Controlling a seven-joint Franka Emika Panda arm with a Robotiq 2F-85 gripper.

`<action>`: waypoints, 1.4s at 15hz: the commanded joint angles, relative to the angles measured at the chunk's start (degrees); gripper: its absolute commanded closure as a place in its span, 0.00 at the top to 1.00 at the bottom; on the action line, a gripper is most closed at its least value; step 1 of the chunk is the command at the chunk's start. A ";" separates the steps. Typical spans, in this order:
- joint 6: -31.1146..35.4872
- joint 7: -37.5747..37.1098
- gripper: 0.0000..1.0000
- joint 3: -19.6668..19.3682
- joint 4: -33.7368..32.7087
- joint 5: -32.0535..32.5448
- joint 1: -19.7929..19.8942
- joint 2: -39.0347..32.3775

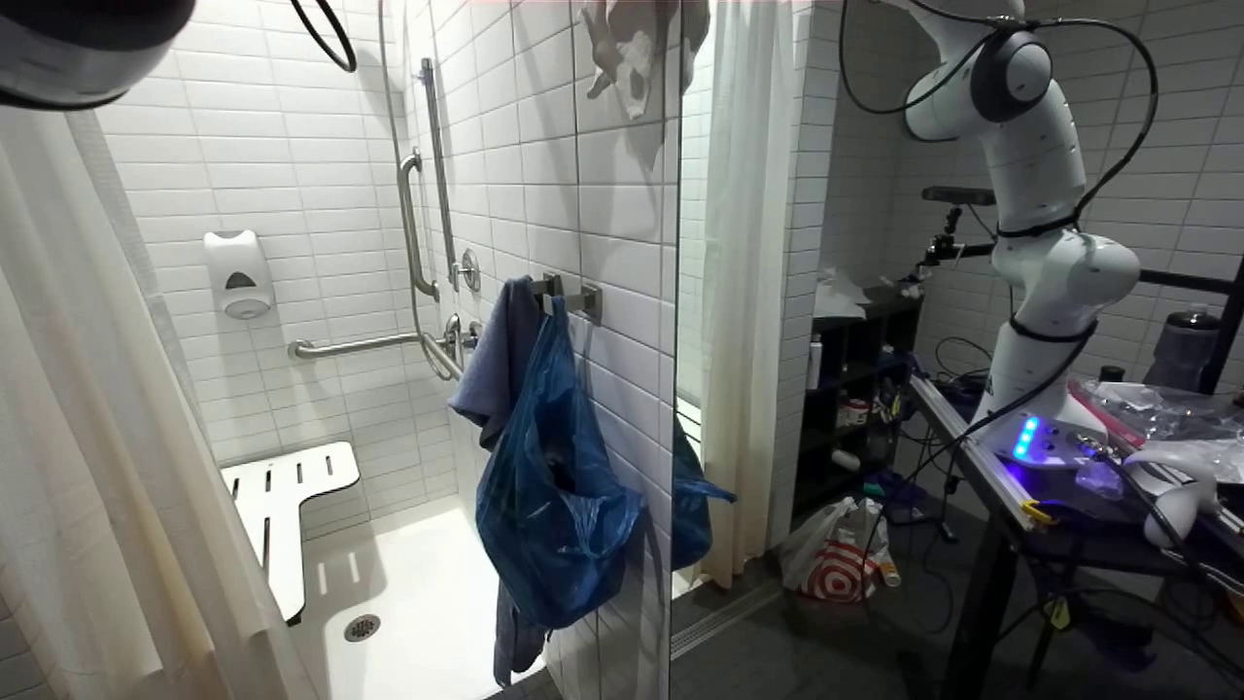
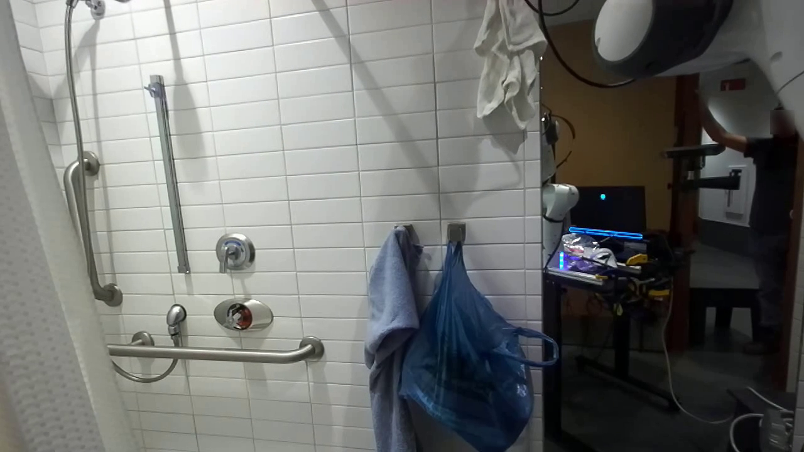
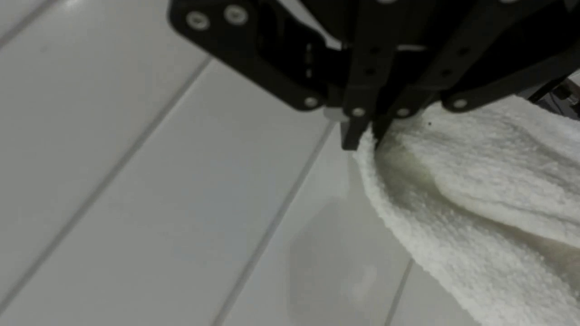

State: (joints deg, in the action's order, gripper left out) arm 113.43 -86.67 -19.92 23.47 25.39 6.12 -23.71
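My gripper is shut on the edge of a white terry cloth, seen in the wrist view. A thin fold passes between the dark fingertips, and the rest spreads toward the lower right. In both exterior views the cloth hangs down at the top, in front of the tiled wall. The gripper itself lies above the picture edge there. Lower down, a blue-grey towel and a blue plastic bag hang from wall hooks, apart from the cloth.
Part of the arm fills a top corner of both exterior views. A grab bar, a shower valve, a curtain and a fold-down seat stand around. A mirror reflects the arm and a person.
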 commanded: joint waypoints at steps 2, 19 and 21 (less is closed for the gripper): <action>-2.20 1.51 0.01 1.55 -7.07 -4.04 3.64 -5.33; -3.37 2.99 0.01 1.43 3.13 -2.72 -1.21 -4.59; -7.40 4.82 0.01 2.52 -5.91 -4.67 1.14 -9.87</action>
State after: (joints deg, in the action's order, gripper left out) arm 108.49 -83.77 -18.66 23.83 23.24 4.68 -27.78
